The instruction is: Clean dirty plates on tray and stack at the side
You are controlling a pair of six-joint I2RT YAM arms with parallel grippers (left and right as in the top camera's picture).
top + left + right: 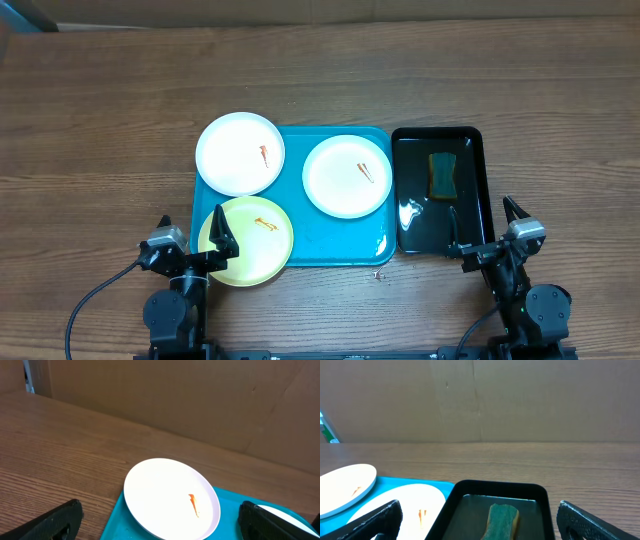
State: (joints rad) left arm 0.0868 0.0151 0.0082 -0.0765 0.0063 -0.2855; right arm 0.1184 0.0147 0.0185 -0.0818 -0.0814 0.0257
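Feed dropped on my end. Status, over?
Left gripper open, right gripper open, both empty. Three plates smeared, on blue tray, none stacked. Sponge in black tray. Nothing in the way.

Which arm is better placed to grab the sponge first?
Right, likely. The right gripper is open at the black tray holding the sponge; the left gripper is at the yellow plate, farther away.
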